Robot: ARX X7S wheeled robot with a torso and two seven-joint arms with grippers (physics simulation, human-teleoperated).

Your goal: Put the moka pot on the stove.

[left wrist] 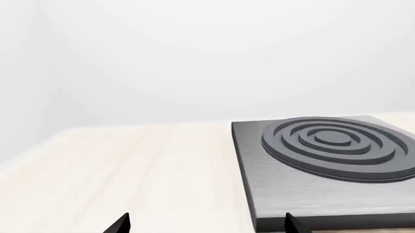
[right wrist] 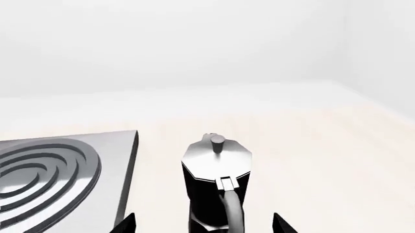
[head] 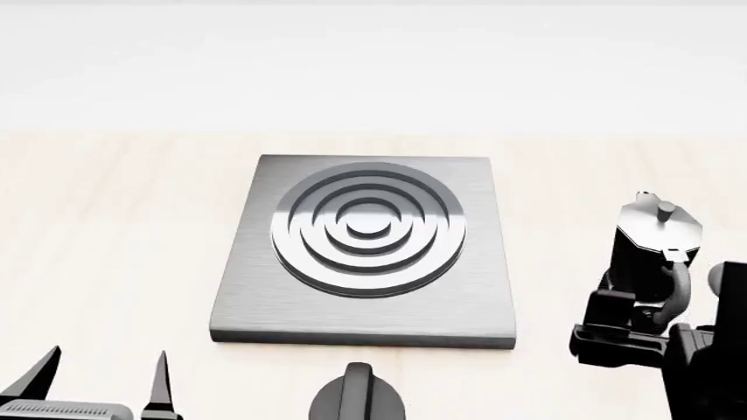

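The moka pot (head: 657, 238) stands upright on the light wooden counter to the right of the stove (head: 481, 302), apart from it. It is glossy black with a silver lid and knob, and its handle faces my right gripper (head: 645, 308). In the right wrist view the moka pot (right wrist: 216, 180) sits between the wide-apart fingertips of the open right gripper (right wrist: 204, 224), which do not touch it, and the stove (right wrist: 118, 160) lies beside it. My left gripper (head: 105, 367) is open and empty at the near left. In its wrist view the left gripper (left wrist: 207, 224) straddles the near corner of the stove (left wrist: 292, 196).
A short black round knob (head: 356, 395) with a ridge sits at the counter's near edge in front of the stove. The wooden counter (head: 117, 219) stretches left and right of the slab, with a white wall behind it.
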